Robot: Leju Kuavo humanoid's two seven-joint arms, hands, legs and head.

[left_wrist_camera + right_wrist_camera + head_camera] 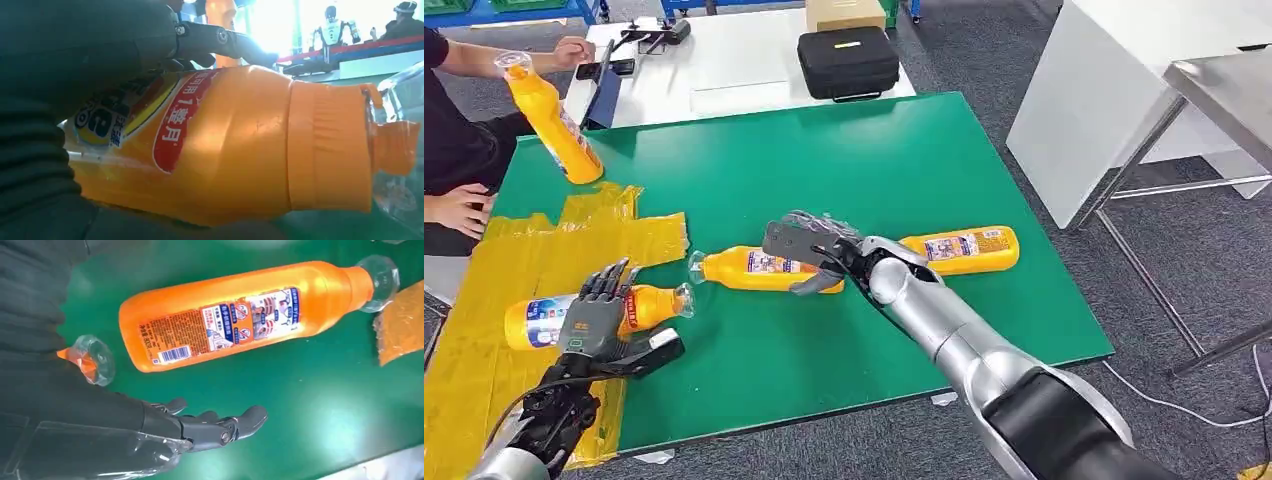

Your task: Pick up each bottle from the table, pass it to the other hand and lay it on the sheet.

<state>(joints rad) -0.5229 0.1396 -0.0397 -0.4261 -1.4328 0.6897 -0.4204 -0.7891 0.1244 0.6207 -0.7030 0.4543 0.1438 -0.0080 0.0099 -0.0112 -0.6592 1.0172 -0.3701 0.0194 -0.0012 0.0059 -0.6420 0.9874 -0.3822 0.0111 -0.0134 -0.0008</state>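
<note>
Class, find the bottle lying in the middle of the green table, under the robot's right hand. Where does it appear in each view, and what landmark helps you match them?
Head view: the middle bottle lies at centre, beneath the right hand.
Right wrist view: it lies across the upper half, beyond the fingers.
Left wrist view: not in it, as far as I can tell; a different bottle is close up there.
Shared landmark: the green table.

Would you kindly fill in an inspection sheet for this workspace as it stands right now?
Surface: green table, with the yellow sheet over its left end.
Job's things: one bottle lies on the sheet; middle bottle and far bottle lie on the green.
Clutter: a fourth bottle stands at the far left corner.
Hands: left hand over the sheet bottle, grasp unclear; right hand open above the middle bottle.
Cables: white cable on the floor.
Surroundings: white table with a black case; metal table.
</note>
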